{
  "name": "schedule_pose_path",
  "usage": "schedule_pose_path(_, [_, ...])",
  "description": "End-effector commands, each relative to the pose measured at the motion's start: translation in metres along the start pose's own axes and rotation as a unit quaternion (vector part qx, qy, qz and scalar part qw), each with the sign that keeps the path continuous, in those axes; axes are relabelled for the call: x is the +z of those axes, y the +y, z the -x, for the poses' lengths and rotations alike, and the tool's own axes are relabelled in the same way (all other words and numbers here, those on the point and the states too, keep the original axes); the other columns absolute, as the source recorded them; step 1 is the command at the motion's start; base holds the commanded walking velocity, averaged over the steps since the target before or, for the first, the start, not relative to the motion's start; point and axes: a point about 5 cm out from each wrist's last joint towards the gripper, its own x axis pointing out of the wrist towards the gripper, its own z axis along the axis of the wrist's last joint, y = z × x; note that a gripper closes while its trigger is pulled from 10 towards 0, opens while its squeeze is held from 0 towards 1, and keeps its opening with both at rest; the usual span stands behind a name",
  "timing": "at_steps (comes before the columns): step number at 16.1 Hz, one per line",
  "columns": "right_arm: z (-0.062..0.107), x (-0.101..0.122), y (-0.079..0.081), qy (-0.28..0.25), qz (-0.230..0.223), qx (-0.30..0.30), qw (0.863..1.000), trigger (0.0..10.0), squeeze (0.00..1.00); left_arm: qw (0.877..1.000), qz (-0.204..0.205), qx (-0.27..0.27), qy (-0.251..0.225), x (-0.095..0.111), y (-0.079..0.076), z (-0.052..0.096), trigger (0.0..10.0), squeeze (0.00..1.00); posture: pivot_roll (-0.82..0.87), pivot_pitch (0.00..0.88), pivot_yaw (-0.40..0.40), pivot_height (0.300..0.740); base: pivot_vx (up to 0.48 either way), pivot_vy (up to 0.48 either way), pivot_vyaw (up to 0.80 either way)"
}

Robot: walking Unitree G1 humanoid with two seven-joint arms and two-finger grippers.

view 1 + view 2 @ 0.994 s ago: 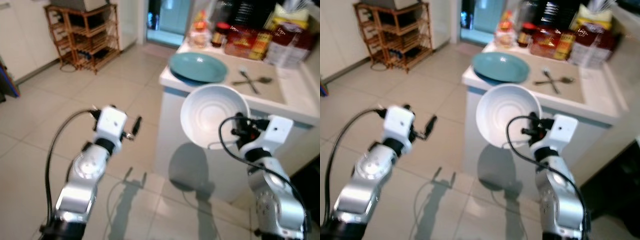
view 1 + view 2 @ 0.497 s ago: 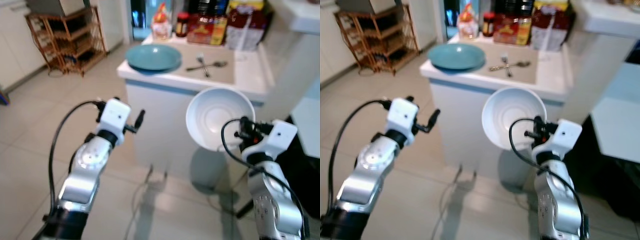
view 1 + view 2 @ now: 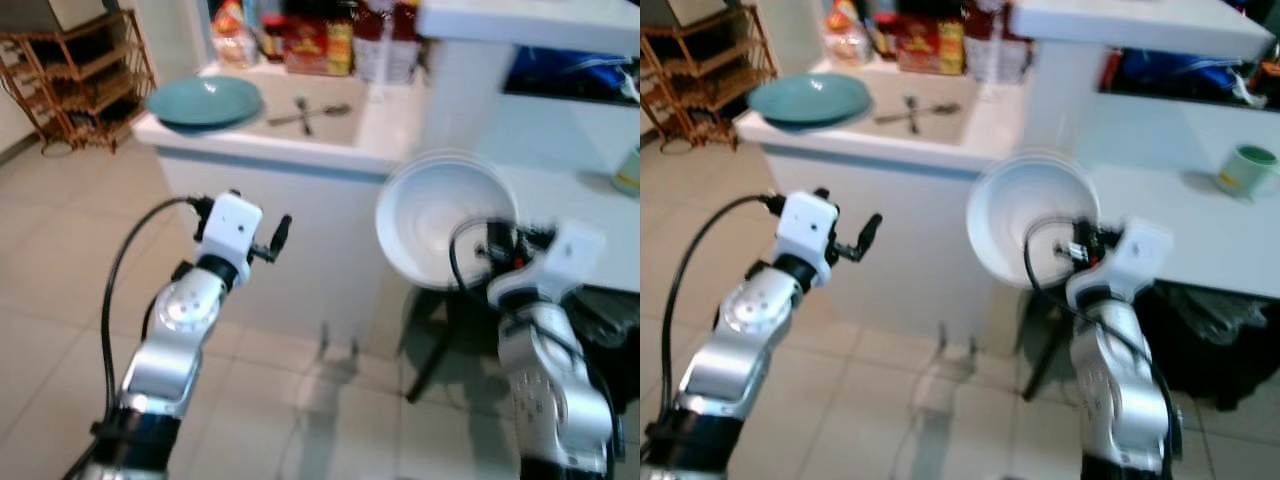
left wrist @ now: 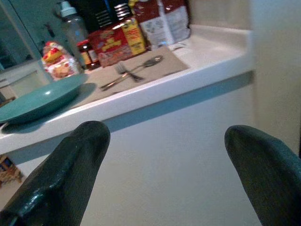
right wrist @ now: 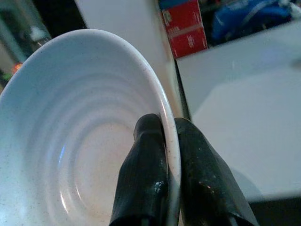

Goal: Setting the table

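While pinched by fingers [image 5: 150,188], white bowl [image 5: 70,141]

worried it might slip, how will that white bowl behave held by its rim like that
The white bowl looks rigid and glazed, so probably slippery. The right gripper pinches only its thin rim, bowl tilted on edge, so it may pivot if jolted. It looks ceramic, likely breakable over the tiled floor.

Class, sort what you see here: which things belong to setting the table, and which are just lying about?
Belonging to the job:
white bowl, pinched by its rim in the right gripper
teal plate
fork and spoon
white table

Lying about:
food packets
green mug
wooden rack
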Motion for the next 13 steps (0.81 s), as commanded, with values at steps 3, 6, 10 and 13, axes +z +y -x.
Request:
schedule_pose_path(3, [-0.006,0.009,-0.003,-0.017,-0.001,-0.008,1.0,10.0,0.0,1.0,-0.005,0.009,-0.009,0.007,0.005,0.0,10.0,0.0,0.03,0.015,0.005,0.74,0.0,-0.48,0.0])
schedule_pose_path(6, [-0.007,0.011,0.004,-0.006,0.013,0.019,1.0,10.0,0.0,0.999,0.024,0.023,0.003,-0.001,0.0,0.003,10.0,0.0,-0.01,0.013,0.005,0.74,0.0,-0.48,0.0])
schedule_pose_path(10, [-0.001,-0.001,0.004,0.018,-0.004,0.017,1.0,10.0,0.0,0.998,0.056,0.024,-0.008,0.005,-0.001,-0.002,10.0,0.0,0.02,0.016,0.0,0.74,0.0,0.0,0.0])
schedule_pose_path(13, [-0.005,-0.006,0.007,0.031,-0.012,0.025,0.999,10.0,0.0,0.998,0.059,-0.003,-0.031,0.016,-0.004,0.003,10.0,0.0,0.06,0.026,-0.006,0.74,0.209,0.0,-0.41])
